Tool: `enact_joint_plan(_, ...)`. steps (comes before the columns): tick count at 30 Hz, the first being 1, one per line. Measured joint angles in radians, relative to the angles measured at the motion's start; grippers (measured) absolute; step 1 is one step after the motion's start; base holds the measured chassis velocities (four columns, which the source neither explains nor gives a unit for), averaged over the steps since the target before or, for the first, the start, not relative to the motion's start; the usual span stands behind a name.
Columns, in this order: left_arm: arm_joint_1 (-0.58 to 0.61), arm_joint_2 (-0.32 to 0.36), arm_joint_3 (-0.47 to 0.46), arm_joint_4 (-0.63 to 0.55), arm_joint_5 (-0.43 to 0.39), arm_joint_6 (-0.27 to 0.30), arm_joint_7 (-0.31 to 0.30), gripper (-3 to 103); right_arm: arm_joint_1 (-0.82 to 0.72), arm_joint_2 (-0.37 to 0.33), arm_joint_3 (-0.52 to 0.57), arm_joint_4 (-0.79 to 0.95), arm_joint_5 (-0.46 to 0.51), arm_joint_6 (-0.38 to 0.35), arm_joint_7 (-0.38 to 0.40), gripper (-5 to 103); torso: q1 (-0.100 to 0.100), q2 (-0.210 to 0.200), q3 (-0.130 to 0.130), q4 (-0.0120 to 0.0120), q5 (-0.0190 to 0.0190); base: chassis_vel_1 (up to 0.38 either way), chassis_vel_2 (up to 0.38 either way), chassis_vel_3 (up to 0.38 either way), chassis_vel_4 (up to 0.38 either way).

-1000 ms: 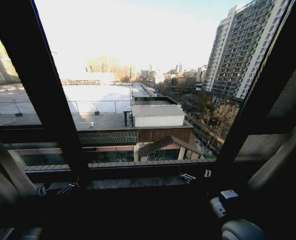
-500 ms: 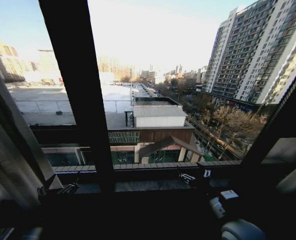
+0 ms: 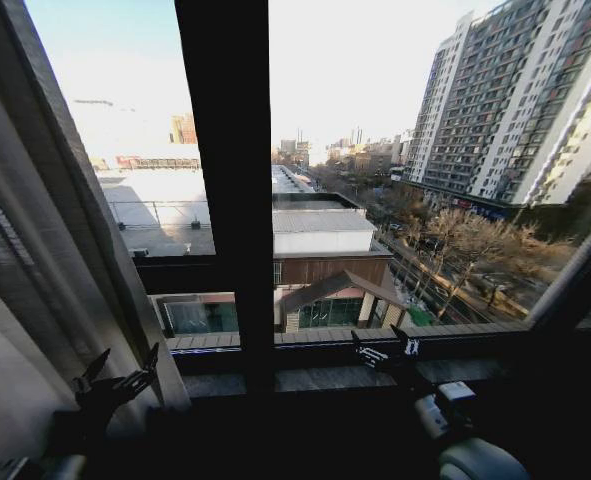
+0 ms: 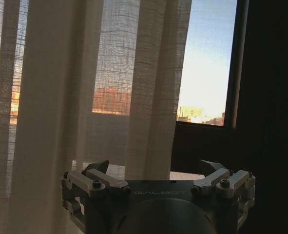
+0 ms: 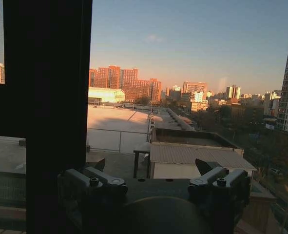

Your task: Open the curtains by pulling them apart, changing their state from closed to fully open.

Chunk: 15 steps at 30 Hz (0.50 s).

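We are watching the window frame bar (image 3: 225, 180) sliding rightward as the camera shifts left. The curtains (image 3: 35, 300) are now filling more of our left edge. Left gripper (image 3: 115, 372) and right gripper (image 3: 383, 346) are hovering with fingers spread wide, holding nothing.

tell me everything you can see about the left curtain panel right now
The left curtain panel is sheer off-white fabric with a fine woven weave, hanging in long vertical pleats; buildings outside show faintly through it. It is gathered at the left side of the window, leaving the glass beyond the dark frame bar uncovered. The left gripper sits open just in front of its lower folds; whether a finger touches the cloth cannot be told.
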Motion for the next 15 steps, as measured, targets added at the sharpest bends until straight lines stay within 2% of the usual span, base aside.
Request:
enact_joint_plan(3,-0.009,0.004,0.0,0.013,0.007,0.0,-0.029,100,0.004,0.001,-0.001,-0.008,0.001,-0.001,0.001,100,0.0,0.0,0.0,0.0,-0.0001,0.211,0.246,-0.202,-0.203)
enact_joint_plan(6,-0.041,0.033,-0.01,0.042,-0.005,0.014,-0.062,100,0.01,0.006,-0.006,-0.028,0.002,-0.003,0.003,100,0.0,0.0,0.0,0.0002,-0.0009,0.103,0.072,-0.076,-0.08)
enact_joint_plan(8,-0.059,0.051,-0.01,0.049,-0.016,0.03,-0.072,100,0.012,0.006,-0.008,-0.032,0.003,-0.003,0.004,100,0.0,0.0,0.0,0.0002,-0.0005,0.0,0.0,0.0,0.0)
enact_joint_plan(11,-0.107,0.117,0.0,0.065,-0.034,0.066,-0.084,100,0.011,0.006,-0.007,-0.043,0.005,-0.003,0.009,100,0.0,0.0,0.0,-0.0004,0.0016,-0.022,-0.014,0.014,0.009)
enact_joint_plan(15,-0.126,0.169,0.022,0.067,-0.048,0.088,-0.087,100,0.007,0.005,0.001,-0.05,0.005,-0.001,0.022,100,0.0,0.0,0.0,-0.0003,0.0009,-0.07,-0.035,0.061,0.053)
